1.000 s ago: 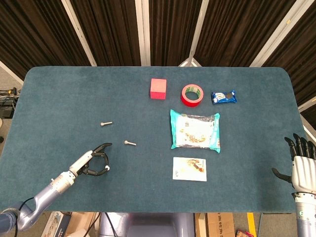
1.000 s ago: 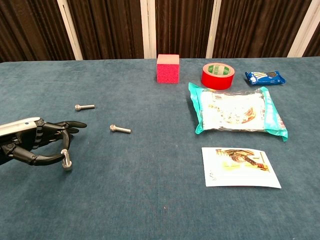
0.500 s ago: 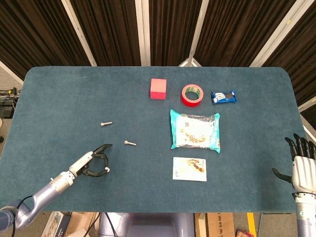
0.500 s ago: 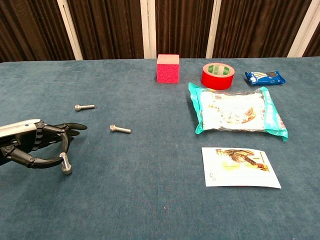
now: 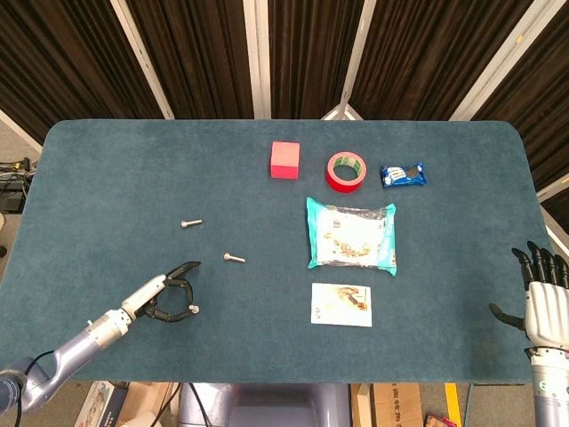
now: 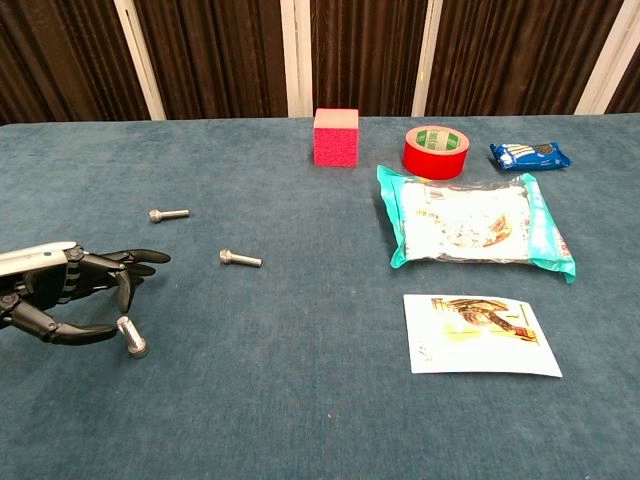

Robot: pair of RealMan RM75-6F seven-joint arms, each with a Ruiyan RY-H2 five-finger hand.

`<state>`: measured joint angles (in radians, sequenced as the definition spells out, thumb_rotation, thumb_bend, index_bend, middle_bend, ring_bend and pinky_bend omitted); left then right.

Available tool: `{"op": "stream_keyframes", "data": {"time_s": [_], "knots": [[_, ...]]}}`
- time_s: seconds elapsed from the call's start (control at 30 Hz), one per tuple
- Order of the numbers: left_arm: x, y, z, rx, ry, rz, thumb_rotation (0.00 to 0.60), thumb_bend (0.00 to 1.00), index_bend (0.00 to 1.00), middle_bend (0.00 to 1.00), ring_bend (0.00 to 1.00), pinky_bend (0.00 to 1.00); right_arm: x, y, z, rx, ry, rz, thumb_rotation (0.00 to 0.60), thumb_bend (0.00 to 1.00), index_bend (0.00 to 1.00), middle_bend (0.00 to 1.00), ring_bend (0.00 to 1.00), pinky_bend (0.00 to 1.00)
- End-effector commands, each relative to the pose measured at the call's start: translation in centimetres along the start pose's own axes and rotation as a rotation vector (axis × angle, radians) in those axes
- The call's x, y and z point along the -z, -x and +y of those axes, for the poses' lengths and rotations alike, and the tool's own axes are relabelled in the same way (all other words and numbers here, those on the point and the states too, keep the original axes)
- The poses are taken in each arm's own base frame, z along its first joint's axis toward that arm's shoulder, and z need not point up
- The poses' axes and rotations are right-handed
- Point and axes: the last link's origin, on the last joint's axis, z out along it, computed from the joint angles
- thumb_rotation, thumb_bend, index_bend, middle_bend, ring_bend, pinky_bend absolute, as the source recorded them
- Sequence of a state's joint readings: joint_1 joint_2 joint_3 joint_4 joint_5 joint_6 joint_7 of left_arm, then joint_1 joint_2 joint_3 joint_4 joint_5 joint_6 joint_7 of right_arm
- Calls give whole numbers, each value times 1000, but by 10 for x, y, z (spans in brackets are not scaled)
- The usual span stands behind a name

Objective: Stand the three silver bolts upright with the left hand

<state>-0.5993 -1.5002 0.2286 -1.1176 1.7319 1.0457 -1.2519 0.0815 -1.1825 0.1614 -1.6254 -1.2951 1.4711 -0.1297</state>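
Note:
Three silver bolts are on the teal table. One bolt (image 5: 190,222) (image 6: 168,213) lies flat at the left. A second bolt (image 5: 234,258) (image 6: 240,259) lies flat nearer the middle. The third bolt (image 5: 193,310) (image 6: 131,337) is close to upright, slightly tilted, at the tips of my left hand (image 5: 165,301) (image 6: 70,300). That hand touches it with the thumb and a finger but does not hold it, low over the near left of the table. My right hand (image 5: 543,298) hangs off the table's right edge with its fingers spread, holding nothing; the chest view does not show it.
A pink-red cube (image 5: 284,159) (image 6: 336,137), a red tape roll (image 5: 346,171) (image 6: 436,151) and a blue snack packet (image 5: 403,174) (image 6: 530,155) stand at the back. A teal-edged bag (image 5: 352,235) (image 6: 470,226) and a printed card (image 5: 342,304) (image 6: 480,333) lie right of centre.
My left hand has come down a little and opened slightly at the third bolt. The two lying bolts and the right hand have not moved.

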Motion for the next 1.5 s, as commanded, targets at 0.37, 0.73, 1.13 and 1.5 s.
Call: {"op": "stream_keyframes", "data": {"time_s": [0.37,0.73,1.13,1.5], "knots": [[11,-13,21,-6,106,47,600,414,486,5,0,0,1,0,-1,0,-3,1,600,22,175,64,0,0],[36,-34,75,-225,271,178,600,414,486,16,0,0,2,-1,-3,0,-7,6,600,22,175,64,0,0],[-53,-51,138,-728,126,296,600,413,480,18,0,0,1,4,-3,15,0,-7,600,21,175,64,0,0],[-118,-43,170,-1113,-92,374,600,414,488,20,0,0,-2,14,-5,39,-4,-44,600,21,175,64,0,0]]}}
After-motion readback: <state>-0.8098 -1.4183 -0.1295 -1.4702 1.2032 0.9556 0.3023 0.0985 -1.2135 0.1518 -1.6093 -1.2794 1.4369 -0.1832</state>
